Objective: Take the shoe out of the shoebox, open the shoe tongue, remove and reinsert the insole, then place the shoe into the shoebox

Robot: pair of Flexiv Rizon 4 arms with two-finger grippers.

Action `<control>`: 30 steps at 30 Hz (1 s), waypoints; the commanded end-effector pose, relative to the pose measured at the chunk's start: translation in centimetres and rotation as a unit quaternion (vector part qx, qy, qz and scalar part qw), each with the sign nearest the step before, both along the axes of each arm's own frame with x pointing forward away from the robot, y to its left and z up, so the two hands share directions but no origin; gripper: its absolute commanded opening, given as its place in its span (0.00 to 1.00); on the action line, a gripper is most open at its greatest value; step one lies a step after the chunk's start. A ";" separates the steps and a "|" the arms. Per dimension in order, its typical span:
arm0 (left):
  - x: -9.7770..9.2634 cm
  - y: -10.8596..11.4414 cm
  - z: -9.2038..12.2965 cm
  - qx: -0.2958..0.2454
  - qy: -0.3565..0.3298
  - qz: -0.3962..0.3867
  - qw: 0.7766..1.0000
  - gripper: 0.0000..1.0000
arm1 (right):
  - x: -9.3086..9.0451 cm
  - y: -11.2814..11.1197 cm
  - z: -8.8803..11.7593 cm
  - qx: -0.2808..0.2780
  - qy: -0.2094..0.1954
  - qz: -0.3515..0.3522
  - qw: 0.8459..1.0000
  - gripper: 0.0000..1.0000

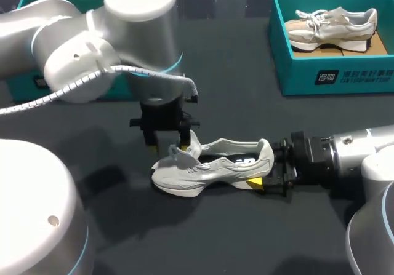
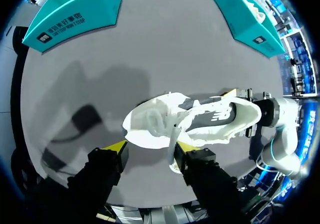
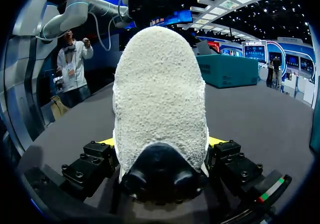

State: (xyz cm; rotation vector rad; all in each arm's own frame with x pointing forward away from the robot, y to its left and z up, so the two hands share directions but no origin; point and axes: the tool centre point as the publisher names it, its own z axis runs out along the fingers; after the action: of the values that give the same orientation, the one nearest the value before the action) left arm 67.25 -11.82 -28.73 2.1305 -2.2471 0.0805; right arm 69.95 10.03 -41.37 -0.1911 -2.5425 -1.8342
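Left arm [image 1: 74, 47]: fat silver-white cylinder links, rounded caps, thin light-blue ring at the joints. White coiled cable [image 1: 92, 78] runs along it to the wrist. Left gripper [image 1: 167, 144]: black blocky body, two black fingers, yellow tips. Right arm [image 1: 363, 152]: same silver-white shell, black wrist section. Right gripper [image 3: 161, 144]: black finger blocks with round screws, yellow tips, red-white-green stripe mark [image 3: 272, 188] on the right block. Near-left dome [image 1: 31, 207]: white, one small round stud, blue ring.
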 end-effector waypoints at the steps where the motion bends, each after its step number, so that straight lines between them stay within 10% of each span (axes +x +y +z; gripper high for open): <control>1: 0.2 0.2 3.4 -0.021 -0.010 -0.032 0.999 0.64 | 0.0 0.0 0.1 -0.002 0.001 0.000 1.000 0.00; 8: 1.4 -2.6 6.3 -0.050 -0.016 -0.137 0.989 0.63 | 0.0 0.0 0.1 -0.002 0.001 0.000 1.000 0.00; 12: 2.0 -4.5 7.7 -0.067 -0.011 -0.242 0.968 0.35 | 0.0 0.0 0.1 -0.002 0.001 0.000 1.000 0.00; 14: 2.2 -5.1 8.2 -0.073 -0.017 -0.284 0.956 0.00 | 0.0 0.0 0.1 -0.002 0.001 0.000 1.000 0.00; 20: 1.8 -5.7 9.2 -0.030 -0.077 -0.555 0.828 0.00 | 0.0 0.0 0.1 -0.002 0.001 0.000 1.000 0.00; 30: 1.8 -5.7 9.2 -0.030 -0.077 -0.555 0.828 0.00 | 0.0 0.0 0.1 -0.002 0.001 0.000 1.000 0.00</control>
State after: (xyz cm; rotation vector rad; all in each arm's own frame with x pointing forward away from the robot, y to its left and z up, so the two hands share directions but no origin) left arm 69.16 -17.53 -19.57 0.8916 -2.9525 0.2602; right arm 69.95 10.03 -41.38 -0.1911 -2.5425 -1.8343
